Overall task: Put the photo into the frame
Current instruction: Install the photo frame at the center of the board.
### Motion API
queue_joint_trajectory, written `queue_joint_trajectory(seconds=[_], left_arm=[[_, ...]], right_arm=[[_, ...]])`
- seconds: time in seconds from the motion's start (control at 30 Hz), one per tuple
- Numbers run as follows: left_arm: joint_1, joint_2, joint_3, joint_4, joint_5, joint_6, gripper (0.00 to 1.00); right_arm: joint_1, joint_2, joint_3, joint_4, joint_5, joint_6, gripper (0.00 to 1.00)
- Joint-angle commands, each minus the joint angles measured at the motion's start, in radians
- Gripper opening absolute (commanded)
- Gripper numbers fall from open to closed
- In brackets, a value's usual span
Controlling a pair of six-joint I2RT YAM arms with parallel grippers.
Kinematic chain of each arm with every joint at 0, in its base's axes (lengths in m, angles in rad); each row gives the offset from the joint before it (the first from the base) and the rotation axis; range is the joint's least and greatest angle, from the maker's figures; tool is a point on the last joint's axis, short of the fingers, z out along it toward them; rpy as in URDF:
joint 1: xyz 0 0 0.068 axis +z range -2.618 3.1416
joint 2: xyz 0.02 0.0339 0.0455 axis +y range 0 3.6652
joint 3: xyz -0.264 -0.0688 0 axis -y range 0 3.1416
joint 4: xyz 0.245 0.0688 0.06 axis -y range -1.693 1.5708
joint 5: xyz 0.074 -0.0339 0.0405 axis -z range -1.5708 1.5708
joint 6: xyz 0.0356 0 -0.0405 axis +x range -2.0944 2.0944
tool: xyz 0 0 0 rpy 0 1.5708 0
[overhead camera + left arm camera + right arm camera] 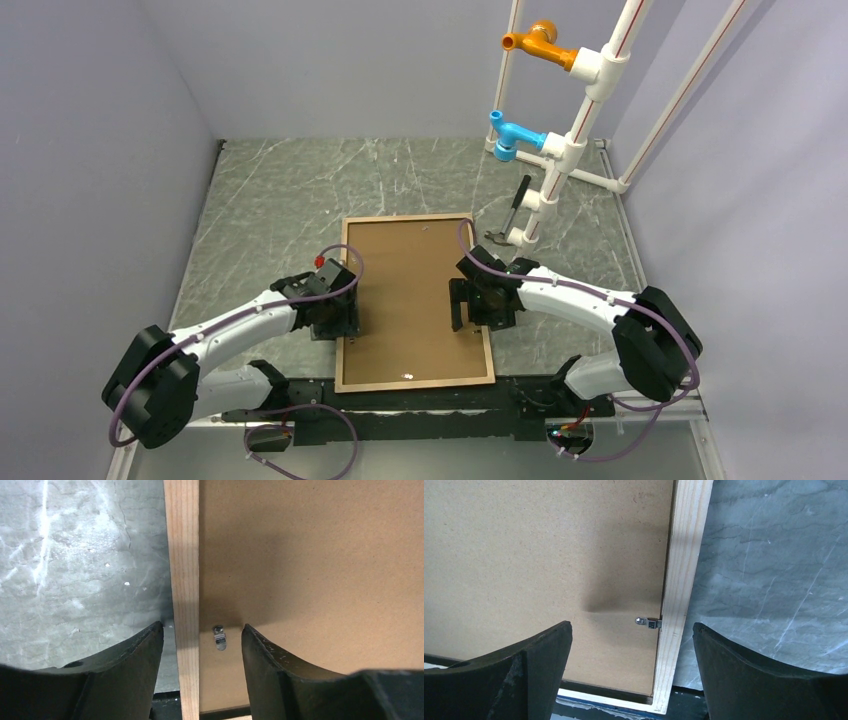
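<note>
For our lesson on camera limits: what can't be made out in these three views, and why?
Photo: in no view; solid brown backing board fills the thin-railed wooden picture frame.
Frame's front: all views, turned down onto the table.
Small metal clips: top view, too small or covered.

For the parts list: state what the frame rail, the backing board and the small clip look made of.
Frame rail: pale bare wood, grain lines visible. Backing board: brown fibreboard, probably; matt, speckled, no grain. Clip: shiny silver metal, it seems.
</note>
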Motion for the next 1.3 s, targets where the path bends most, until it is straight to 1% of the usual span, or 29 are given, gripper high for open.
queue_joint_trajectory(seconds=[0.0, 0.2, 0.4, 0.47, 0.53, 0.57, 0.63, 0.7, 0.77, 0.83, 0.87, 0.97, 1.03, 1.27], left_arm=[[-0.005, 0.026, 0.002, 0.043, 0.022, 0.013, 0.61], [-0.018, 0.055, 0.002, -0.002, -0.026, 0.013, 0.44], [-0.034, 0.042, 0.001, -0.038, -0.035, 0.011, 0.46], [-0.039, 0.038, -0.005, -0.045, -0.036, 0.005, 0.51], [-0.046, 0.039, -0.012, -0.054, -0.041, -0.006, 0.59], [-0.049, 0.040, -0.015, -0.057, -0.045, -0.011, 0.61], [-0.053, 0.044, -0.019, -0.062, -0.049, -0.020, 0.62], [-0.058, 0.048, -0.020, -0.066, -0.053, -0.025, 0.60], [-0.065, 0.052, -0.020, -0.065, -0.057, -0.029, 0.55], [-0.070, 0.056, -0.016, -0.064, -0.059, -0.028, 0.46], [-0.073, 0.058, -0.015, -0.066, -0.062, -0.027, 0.36], [-0.076, 0.064, -0.008, -0.077, -0.074, -0.027, 0.12], [-0.077, 0.066, -0.003, -0.085, -0.082, -0.026, 0.00], [-0.077, 0.032, 0.009, -0.075, -0.076, -0.010, 0.00]], right_arm=[[-0.003, 0.002, -0.005, 0.024, -0.008, 0.007, 0.92], [-0.003, 0.001, -0.005, 0.019, -0.008, 0.005, 0.92], [-0.002, 0.004, -0.001, 0.021, -0.007, 0.005, 0.92], [-0.004, 0.004, 0.001, 0.020, -0.008, 0.005, 0.92], [-0.004, 0.002, 0.000, 0.021, -0.008, 0.004, 0.92], [-0.004, 0.002, -0.001, 0.021, -0.008, 0.004, 0.92], [-0.004, 0.004, -0.002, 0.020, -0.009, 0.003, 0.92], [-0.004, 0.004, -0.002, 0.020, -0.008, 0.002, 0.92], [-0.005, 0.004, -0.003, 0.022, -0.007, 0.002, 0.92], [-0.006, 0.004, -0.002, 0.021, -0.008, 0.002, 0.92], [-0.005, 0.005, -0.001, 0.020, -0.008, 0.002, 0.92], [-0.005, 0.007, 0.005, 0.017, -0.006, 0.001, 0.92], [-0.007, 0.008, 0.008, 0.017, -0.005, -0.002, 0.92], [-0.009, 0.009, 0.013, 0.012, -0.005, -0.004, 0.92]])
